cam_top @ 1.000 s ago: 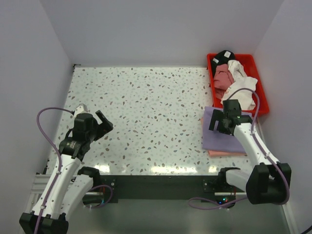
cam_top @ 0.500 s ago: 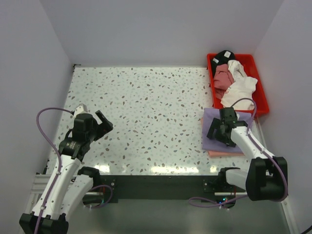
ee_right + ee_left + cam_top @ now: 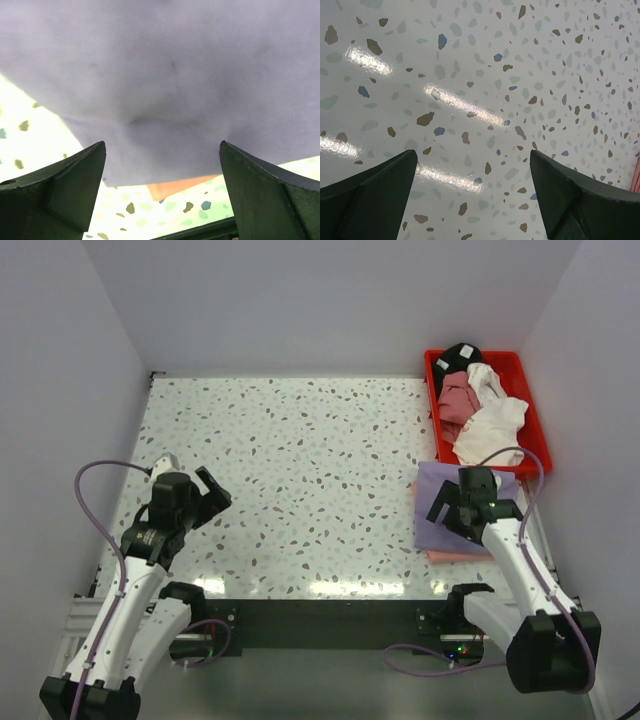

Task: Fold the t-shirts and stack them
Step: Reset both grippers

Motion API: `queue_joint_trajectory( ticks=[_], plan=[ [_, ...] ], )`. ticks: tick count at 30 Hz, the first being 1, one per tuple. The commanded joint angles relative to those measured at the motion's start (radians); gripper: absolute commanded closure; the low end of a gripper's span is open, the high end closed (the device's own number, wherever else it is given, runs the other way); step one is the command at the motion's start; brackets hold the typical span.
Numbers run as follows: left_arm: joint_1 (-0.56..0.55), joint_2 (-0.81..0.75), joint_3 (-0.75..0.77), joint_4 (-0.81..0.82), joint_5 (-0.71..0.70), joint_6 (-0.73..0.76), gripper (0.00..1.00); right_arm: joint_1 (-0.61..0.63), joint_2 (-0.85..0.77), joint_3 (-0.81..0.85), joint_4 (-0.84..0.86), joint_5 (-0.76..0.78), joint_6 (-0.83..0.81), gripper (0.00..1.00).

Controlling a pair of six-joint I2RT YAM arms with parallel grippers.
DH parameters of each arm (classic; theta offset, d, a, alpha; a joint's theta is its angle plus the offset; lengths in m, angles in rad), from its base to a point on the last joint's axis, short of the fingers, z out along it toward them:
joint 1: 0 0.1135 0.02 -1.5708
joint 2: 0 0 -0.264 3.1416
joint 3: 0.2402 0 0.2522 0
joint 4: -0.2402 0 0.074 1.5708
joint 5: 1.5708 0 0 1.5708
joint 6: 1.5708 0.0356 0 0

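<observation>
Lying folded at the near right of the speckled table (image 3: 300,440), a lavender t-shirt (image 3: 430,537) rests flat on top of a salmon-pink t-shirt (image 3: 460,556). Only a thin strip of the pink one shows along the stack's near edge. The right wrist camera fills with the smooth lavender cloth (image 3: 165,75), marked by one shallow crease near its hem. A sliver of salmon-pink (image 3: 172,187) peeks out below that hem against the table top.

The right gripper (image 3: 450,515) hangs directly over this stack, its two dark fingers spread as wide as they go and holding nothing. From the wrist view the right gripper (image 3: 162,145) frames the shirt's hem between its fingers. The fingertips do not touch the cloth.

Just beyond the stack, at the far right corner, stands a red plastic bin (image 3: 505,358) with more shirts heaped inside, unfolded. A white one (image 3: 490,425) spills toward the bin's near end, a dusty-rose one (image 3: 457,400) lies bunched beside it on the left, and a black one (image 3: 460,355) sits at the far end.

Well apart from all of this, across the table, the left gripper (image 3: 215,495) hovers above bare table near the left edge. Its claw is likewise fully spread and holds nothing. The left wrist view shows the left gripper (image 3: 473,152) with only the flecked surface (image 3: 470,75) and bright light reflections between its fingers. A purple cable (image 3: 95,480) loops out from the left arm.
</observation>
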Motion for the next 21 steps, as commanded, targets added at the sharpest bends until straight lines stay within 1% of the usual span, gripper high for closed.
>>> queue_joint_trajectory(
  ticks=[1, 5, 7, 9, 13, 15, 21],
  plan=[
    [0.007, -0.003, 0.012, 0.023, -0.025, 0.01, 0.0, 0.006, -0.123, 0.129, -0.019, 0.022, -0.073, 0.01],
    [0.007, -0.025, 0.014, 0.02, -0.051, 0.0, 0.0, 0.006, -0.191, 0.244, 0.013, 0.033, -0.131, 0.01],
    [0.005, -0.025, 0.018, 0.015, -0.062, 0.0, 0.0, 0.006, -0.198, 0.289, 0.039, 0.004, -0.171, 0.01],
    [0.007, -0.02, 0.035, 0.007, -0.075, -0.002, 0.0, 0.006, -0.201, 0.319, 0.07, 0.004, -0.176, 0.01],
    [0.007, -0.014, 0.064, -0.025, -0.134, -0.016, 0.0, 0.006, -0.208, 0.355, 0.114, 0.016, -0.176, 0.01],
    [0.007, -0.014, 0.079, -0.026, -0.141, -0.022, 0.0, 0.006, -0.22, 0.362, 0.126, 0.027, -0.179, 0.01],
    [0.007, -0.022, 0.121, -0.054, -0.183, -0.034, 0.0, 0.006, -0.255, 0.346, 0.182, 0.009, -0.188, 0.01]
  ],
)
